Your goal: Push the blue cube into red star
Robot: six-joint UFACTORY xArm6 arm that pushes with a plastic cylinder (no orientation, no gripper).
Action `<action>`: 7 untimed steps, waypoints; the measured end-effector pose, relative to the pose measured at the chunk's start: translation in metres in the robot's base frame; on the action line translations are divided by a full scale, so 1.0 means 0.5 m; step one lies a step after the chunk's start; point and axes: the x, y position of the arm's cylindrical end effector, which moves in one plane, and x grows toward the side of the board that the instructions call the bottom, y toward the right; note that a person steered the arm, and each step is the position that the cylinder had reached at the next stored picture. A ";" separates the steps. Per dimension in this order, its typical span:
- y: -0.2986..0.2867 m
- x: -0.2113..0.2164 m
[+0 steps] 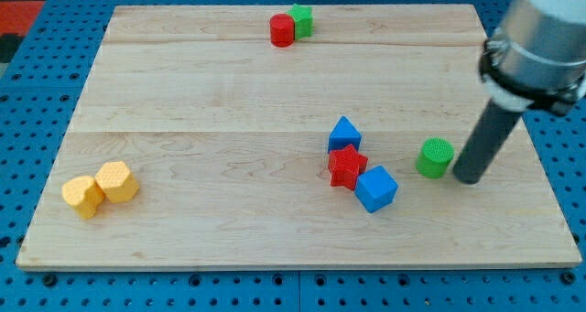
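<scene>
Wooden bench point(229, 92) w/ pale planks carries all the blocks. We have no pincer on this arm — only a dark rod, so nothing is clenched or released; our tip point(467, 177) rests on the bench at the view's right.

Just to the tip's left, towards the view's left, stands a green cylinder point(435, 156), very near the tip; whether they touch we cannot tell. Further to the view's left of the tip sits the blue cube point(376, 188), a little lower in the view than the tip & well apart from it. The cube is pressed against the red star point(347, 166), which lies at the cube's upper left. Above the star, touching it, is a blue block w/ a pointed, wedge-like top point(344, 133).

Far from the tip, near the view's top edge, a red cylinder point(281, 30) & a green block point(300, 20) sit side by side, touching. Farthest from the tip, at the view's lower left, two yellow blocks — one point(83, 196) & the other point(117, 181) — lie against each other.
</scene>
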 end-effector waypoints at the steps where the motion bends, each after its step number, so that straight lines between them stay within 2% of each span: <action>1: -0.114 0.059; 3: -0.097 0.104; 4: -0.149 0.128; 5: -0.230 0.097; 6: -0.242 0.061; 7: -0.261 0.115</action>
